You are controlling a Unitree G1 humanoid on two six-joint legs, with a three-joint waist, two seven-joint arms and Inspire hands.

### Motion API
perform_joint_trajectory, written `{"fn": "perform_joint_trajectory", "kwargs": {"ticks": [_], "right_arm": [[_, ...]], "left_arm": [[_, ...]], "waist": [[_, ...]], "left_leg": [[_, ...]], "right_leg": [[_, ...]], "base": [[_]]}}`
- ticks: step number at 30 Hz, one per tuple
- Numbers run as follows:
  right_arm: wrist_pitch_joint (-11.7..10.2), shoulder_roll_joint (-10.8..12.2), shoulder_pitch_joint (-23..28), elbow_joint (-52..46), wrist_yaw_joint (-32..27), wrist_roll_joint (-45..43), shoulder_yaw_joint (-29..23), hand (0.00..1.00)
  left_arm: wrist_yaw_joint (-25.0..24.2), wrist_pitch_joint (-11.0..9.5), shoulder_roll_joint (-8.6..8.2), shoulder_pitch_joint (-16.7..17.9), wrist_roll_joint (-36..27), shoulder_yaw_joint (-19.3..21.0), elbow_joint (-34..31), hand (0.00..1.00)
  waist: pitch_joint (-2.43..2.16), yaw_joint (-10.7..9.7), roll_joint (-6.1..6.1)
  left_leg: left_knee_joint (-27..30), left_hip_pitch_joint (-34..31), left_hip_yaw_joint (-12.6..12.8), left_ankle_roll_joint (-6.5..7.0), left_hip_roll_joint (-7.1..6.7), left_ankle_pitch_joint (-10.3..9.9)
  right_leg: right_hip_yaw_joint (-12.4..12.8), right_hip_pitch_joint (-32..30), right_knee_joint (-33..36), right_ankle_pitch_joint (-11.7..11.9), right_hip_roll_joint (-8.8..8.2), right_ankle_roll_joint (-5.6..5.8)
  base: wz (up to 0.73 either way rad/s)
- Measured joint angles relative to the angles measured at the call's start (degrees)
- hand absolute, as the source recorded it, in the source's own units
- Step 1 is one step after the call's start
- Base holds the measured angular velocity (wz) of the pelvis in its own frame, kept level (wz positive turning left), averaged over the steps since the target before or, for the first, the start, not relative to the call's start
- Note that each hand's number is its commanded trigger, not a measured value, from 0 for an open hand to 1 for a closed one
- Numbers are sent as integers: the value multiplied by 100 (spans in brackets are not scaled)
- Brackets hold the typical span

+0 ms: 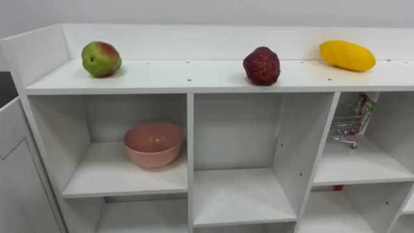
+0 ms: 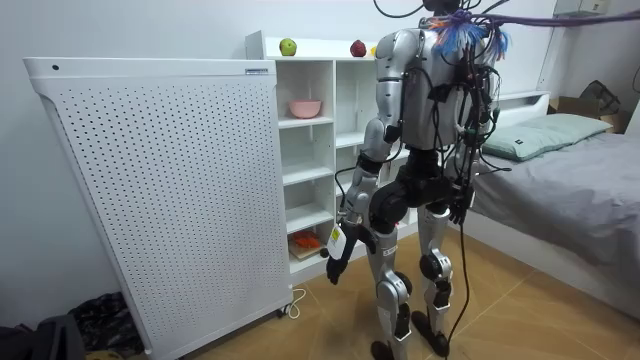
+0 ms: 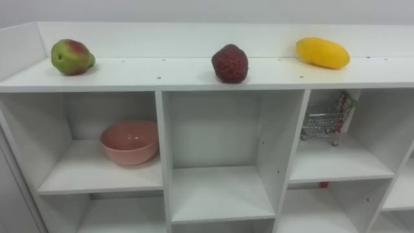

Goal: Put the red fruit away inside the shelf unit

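Three fruits lie on top of the white closet shelf unit [image 1: 194, 81]: a green and red fruit [image 1: 101, 59] at the left, a dark red bumpy fruit [image 1: 261, 65] in the middle and a yellow mango [image 1: 347, 55] at the right. In the room view I stand upright facing the shelf unit [image 2: 310, 140]. My left hand [image 2: 335, 264] hangs low beside my thigh, fingers relaxed and pointing down, holding nothing.
A pink bowl [image 1: 153, 144] sits in the upper left compartment and a small wire shopping cart [image 1: 349, 123] in the upper right one. The middle compartment holds nothing. A tall white perforated panel [image 2: 160, 190] stands at the shelf's left, and a bed [image 2: 560, 180] lies to my right.
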Motion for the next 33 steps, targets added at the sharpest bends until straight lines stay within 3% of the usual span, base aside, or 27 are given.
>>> {"fn": "perform_joint_trajectory", "kwargs": {"ticks": [13,18,22,26,28,29,33], "right_arm": [[42,4,-45,-45,-31,103,-9,0],[45,27,-66,-69,-78,114,-132,0],[46,11,-203,-331,-250,-95,-281,0],[16,-34,-266,-1847,-546,-528,-583,0],[-38,-42,-333,-2660,-625,-621,-702,0],[-90,-49,-371,-3267,-705,-708,-702,0],[-246,-40,-407,-4614,-1011,-1106,-690,0]], "left_arm": [[10,-39,14,-127,-4,8,-7,0],[-43,-214,24,-164,-7,6,-157,0],[-83,-480,38,-250,-20,59,-271,0],[-79,-694,63,-389,-125,157,-275,0],[-85,-796,86,-426,-313,160,-287,0],[-92,-831,95,-425,-418,159,-287,0],[-130,-846,102,-418,-524,122,-277,0]], "waist": [[-14,11,-4],[-12,-5,-1],[-17,5,9],[1,-11,-17],[-26,-6,8],[-3,6,11],[-13,-8,10]], "left_leg": [[0,-9,-20,0,1,0],[-3,13,-48,0,0,0],[-3,29,-16,1,2,0],[-4,25,-15,3,-4,1],[-3,24,13,5,-4,3],[-1,19,12,6,-2,4],[1,4,10,6,-3,4]], "right_leg": [[2,-17,6,1,2,0],[3,31,23,1,2,0],[21,-33,107,2,-4,0],[74,-81,114,13,-28,5],[127,-145,129,13,-21,6],[140,-146,114,29,1,9],[105,-144,121,35,4,7]], "base": [[0],[0],[-5],[-3],[-7],[-8],[3]]}}
